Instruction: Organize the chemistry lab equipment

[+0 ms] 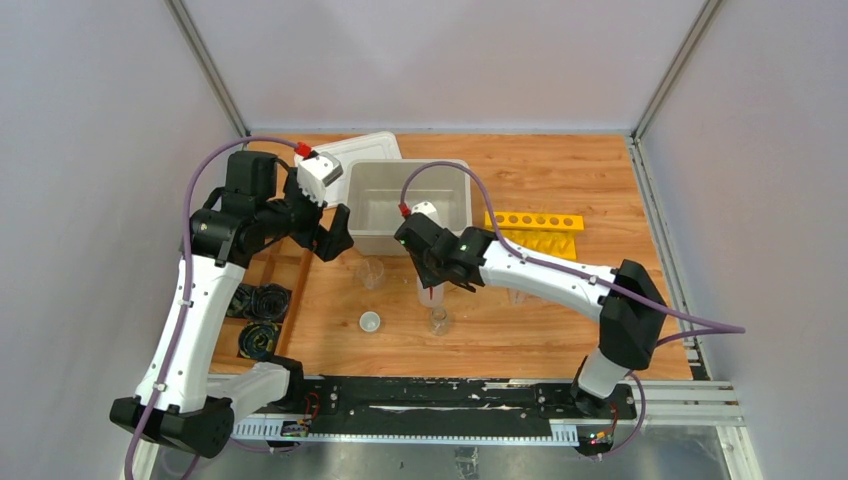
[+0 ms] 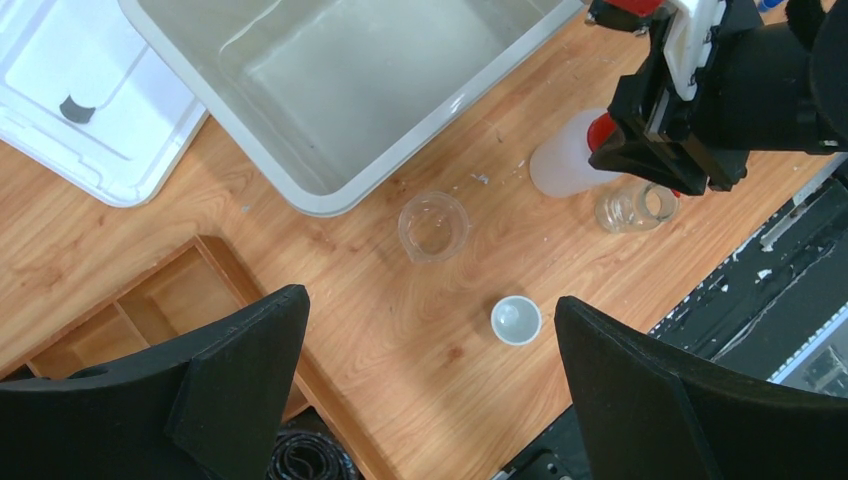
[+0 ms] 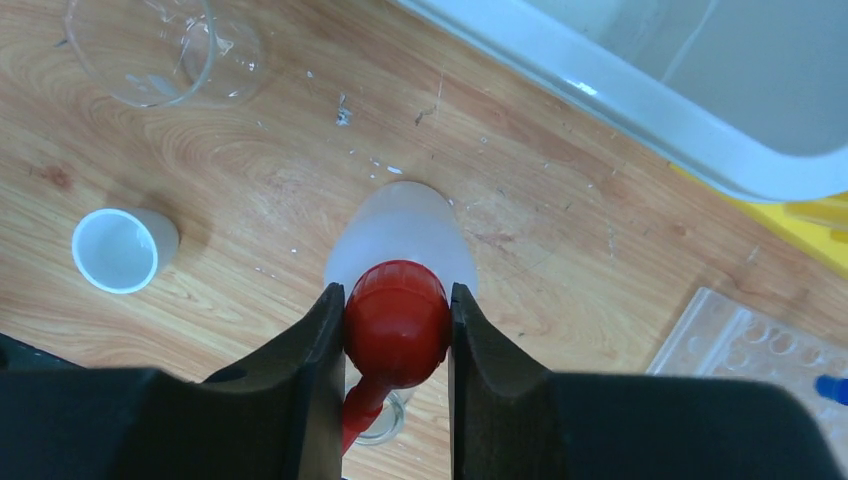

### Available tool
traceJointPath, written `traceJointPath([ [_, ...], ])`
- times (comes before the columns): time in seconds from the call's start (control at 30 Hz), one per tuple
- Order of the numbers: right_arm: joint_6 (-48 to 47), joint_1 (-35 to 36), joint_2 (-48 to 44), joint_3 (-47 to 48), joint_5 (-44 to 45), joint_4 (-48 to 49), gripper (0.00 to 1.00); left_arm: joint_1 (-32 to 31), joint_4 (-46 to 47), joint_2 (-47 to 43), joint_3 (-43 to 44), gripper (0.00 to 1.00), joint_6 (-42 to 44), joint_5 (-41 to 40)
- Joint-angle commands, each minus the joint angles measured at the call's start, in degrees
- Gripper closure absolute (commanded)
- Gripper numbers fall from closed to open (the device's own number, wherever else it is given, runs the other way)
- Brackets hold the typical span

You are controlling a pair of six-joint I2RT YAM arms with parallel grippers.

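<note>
Red-capped squeeze bottle (image 3: pixel 400 225) stands on the bench (image 1: pixel 600 330) just in front of the grey tub (image 1: pixel 410 165), its cap clamped in the right gripper (image 3: pixel 397 297); left gripper (image 2: pixel 430 305) gapes wide beside the tub.

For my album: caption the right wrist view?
Right gripper closed on the squeeze bottle by its red cap, white cup nearby.

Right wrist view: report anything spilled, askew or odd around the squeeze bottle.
Small white flecks are scattered on the table between the squeeze bottle and the bin, like residue. The bottle itself stands upright; nothing else looks off.
</note>
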Motion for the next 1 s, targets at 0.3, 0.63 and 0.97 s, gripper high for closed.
traceJointPath([
  [0.3, -1.5, -7.4, -13.8, 13.5, -13.0, -3.4, 1.00, 0.4, 1.0, -0.9, 1.3, 0.00, -0.5, 0.5],
  [0.63, 3.1, -18.2, -3.2, 23.8, -24.4, 2.9, 1.00, 0.4, 1.0, -1.0, 1.0, 0.00, -0.2, 1.0],
  [0.97, 3.7, -21.8, 22.2, 40.5, -29.8, 4.7, 1.00, 0.4, 1.0, -2.2, 0.4, 0.00, 0.3, 1.4],
])
